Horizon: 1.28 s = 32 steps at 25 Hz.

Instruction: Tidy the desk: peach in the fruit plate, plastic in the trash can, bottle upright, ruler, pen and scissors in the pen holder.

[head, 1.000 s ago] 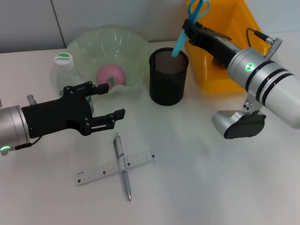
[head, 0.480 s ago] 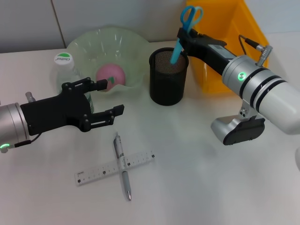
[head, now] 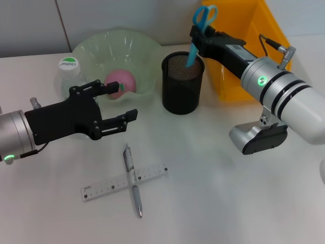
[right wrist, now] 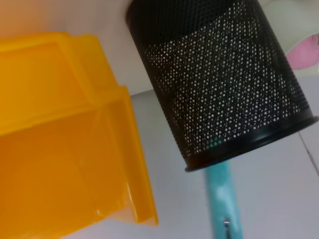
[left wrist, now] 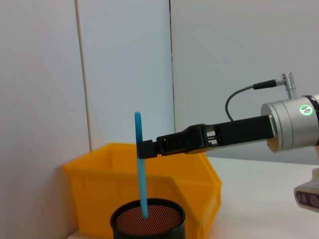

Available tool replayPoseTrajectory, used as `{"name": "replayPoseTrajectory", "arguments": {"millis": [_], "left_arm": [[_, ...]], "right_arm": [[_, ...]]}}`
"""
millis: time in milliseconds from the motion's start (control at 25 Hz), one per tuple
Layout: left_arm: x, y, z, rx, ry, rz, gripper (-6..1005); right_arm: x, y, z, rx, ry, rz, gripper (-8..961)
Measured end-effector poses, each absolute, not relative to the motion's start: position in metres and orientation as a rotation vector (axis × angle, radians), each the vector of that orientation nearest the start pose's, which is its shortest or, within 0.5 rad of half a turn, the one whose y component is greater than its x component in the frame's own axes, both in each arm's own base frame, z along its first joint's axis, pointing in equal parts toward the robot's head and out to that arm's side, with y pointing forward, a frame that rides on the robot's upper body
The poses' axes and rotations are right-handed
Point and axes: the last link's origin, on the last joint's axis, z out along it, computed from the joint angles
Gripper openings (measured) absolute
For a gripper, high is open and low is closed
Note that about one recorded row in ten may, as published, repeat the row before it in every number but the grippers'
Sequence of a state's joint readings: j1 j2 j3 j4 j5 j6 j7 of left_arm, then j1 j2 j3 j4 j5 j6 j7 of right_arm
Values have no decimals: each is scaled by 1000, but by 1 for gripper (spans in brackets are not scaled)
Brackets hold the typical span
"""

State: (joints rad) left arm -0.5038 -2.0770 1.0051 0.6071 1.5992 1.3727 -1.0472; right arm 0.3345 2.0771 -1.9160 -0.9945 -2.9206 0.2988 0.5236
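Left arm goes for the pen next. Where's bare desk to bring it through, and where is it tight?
Bare desk lies between the left gripper and the pen, which lies crossed over the ruler, and across the whole near-right side. It is tight behind: bottle, fruit plate, pen holder, with the right gripper holding scissors there.

Since a second ago the right pincer (head: 197,34) has barely moved the scissors (head: 198,31), which are still tilted, blades still dipping into the holder (head: 182,84) mouth. The left pincer (head: 119,104) has edged forward and up, toward the peach (head: 122,81).
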Motion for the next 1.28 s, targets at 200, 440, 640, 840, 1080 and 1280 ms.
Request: {"name": "replayPoseTrajectory", "arguments": {"millis": [200,440,640,840,1080,1280], "left_arm": [[-235,345,-23,-2625,-198,-766,792],[-235,345,-23,-2630,-193,-765,792],[-235,345,-23,-2630,-182,-761,791],[-234,345,-23,-2630,-179,-760,791],[-234,347,-22,-2629,-173,-756,791],[-235,347,-20,-2625,-186,-762,791]], "right_arm": [[195,383,-47,-986,-1888,-1112,403],[193,382,-50,-992,-1885,-1095,509],[193,382,-50,-996,-1877,-1088,535],[192,381,-50,-990,-1871,-1083,549],[187,380,-45,-1003,-1802,-1049,557],[150,366,-24,-1136,-1466,-805,564]]}}
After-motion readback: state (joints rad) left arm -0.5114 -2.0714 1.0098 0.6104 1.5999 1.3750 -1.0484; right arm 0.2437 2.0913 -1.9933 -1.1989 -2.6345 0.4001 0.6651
